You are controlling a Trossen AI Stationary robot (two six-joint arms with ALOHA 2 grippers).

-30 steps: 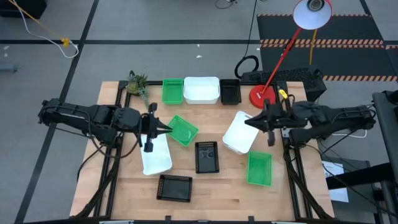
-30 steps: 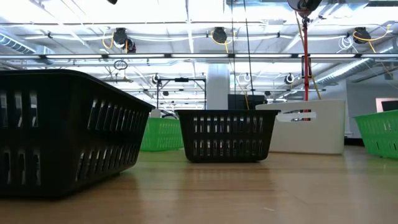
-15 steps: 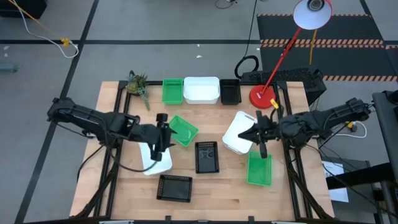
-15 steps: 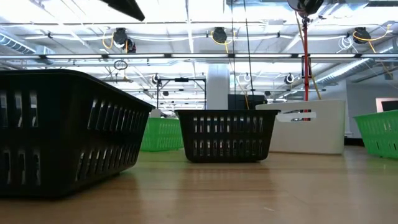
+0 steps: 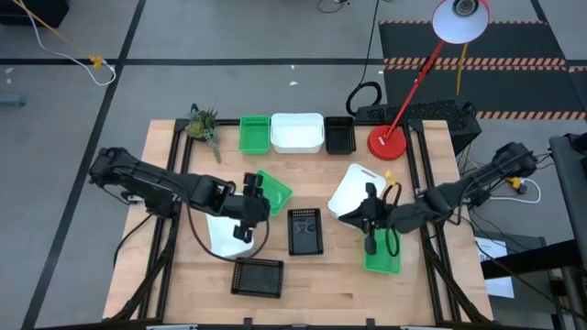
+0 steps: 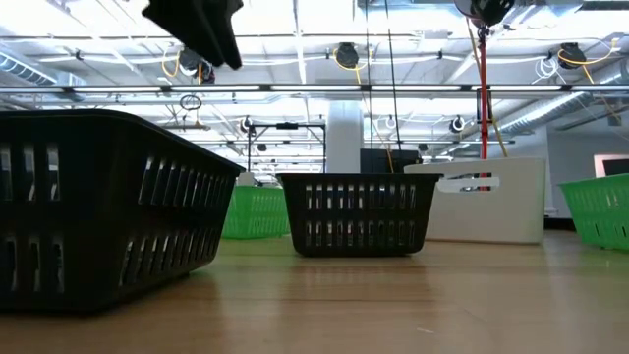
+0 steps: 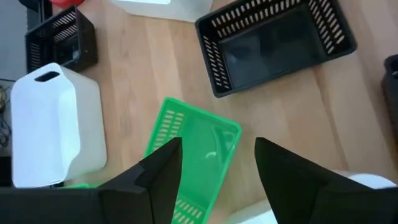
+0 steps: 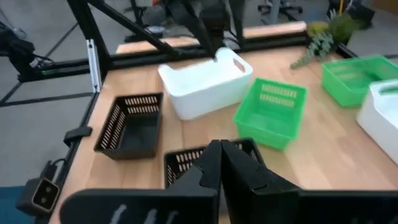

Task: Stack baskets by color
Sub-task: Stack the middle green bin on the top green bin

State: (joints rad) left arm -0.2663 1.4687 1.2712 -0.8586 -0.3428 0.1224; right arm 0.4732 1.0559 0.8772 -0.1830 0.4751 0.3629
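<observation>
Green (image 5: 254,134), white (image 5: 297,132) and black (image 5: 339,136) baskets stand in a row at the far edge. Loose on the table are a tilted green basket (image 5: 272,191), a white one (image 5: 226,236), two black ones (image 5: 305,231) (image 5: 257,276), a second white one (image 5: 351,194) and a green one (image 5: 383,255). My left gripper (image 5: 249,200) hangs open and tipped down above the tilted green basket (image 7: 193,149), touching nothing. My right gripper (image 8: 221,155) is shut and hovers between the right white and green baskets (image 5: 368,218).
A red lamp base (image 5: 386,142) stands at the far right corner and a small plant (image 5: 204,124) at the far left. Bare wood lies along the near edge, right of the near black basket (image 6: 98,211). In the low view a dark gripper (image 6: 197,25) shows at the top.
My left gripper has moved toward the table's right and near edges, tipped downward and opened; it now stands over the tilted green basket. My right gripper, still shut, has swung toward the table's left and near edges. No basket has moved.
</observation>
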